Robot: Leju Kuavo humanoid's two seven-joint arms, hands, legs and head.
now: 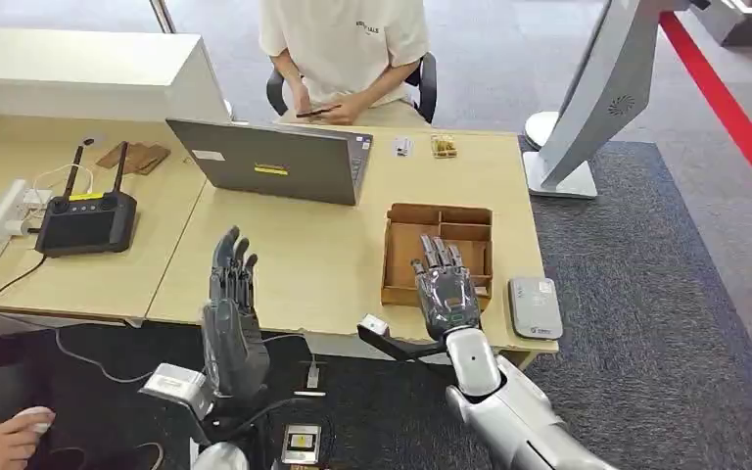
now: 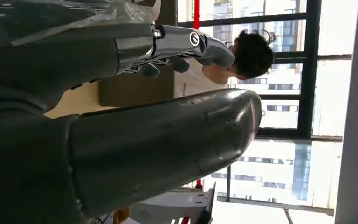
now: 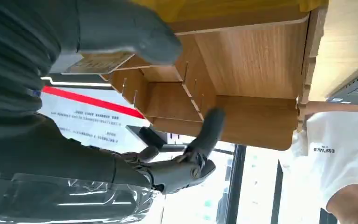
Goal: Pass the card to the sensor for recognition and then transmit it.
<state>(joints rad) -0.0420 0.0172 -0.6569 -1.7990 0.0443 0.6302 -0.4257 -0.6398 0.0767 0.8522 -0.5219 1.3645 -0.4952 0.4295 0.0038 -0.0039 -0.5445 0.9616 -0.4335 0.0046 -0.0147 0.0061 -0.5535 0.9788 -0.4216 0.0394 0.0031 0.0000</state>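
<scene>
Now right hand [image 1: 446, 289] reaches flat into wooden tray [image 1: 403, 262].

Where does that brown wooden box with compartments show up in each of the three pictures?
Head view: the wooden box sits on the desk right of centre, under the right hand.
Left wrist view: a small piece of the wooden box shows at the bottom edge, left of centre.
Right wrist view: the wooden box spans the upper middle.
Shared landmark: the person in the white shirt.

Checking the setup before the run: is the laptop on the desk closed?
No, the laptop stands open on the desk, its lid raised with its back toward the robot.
</scene>
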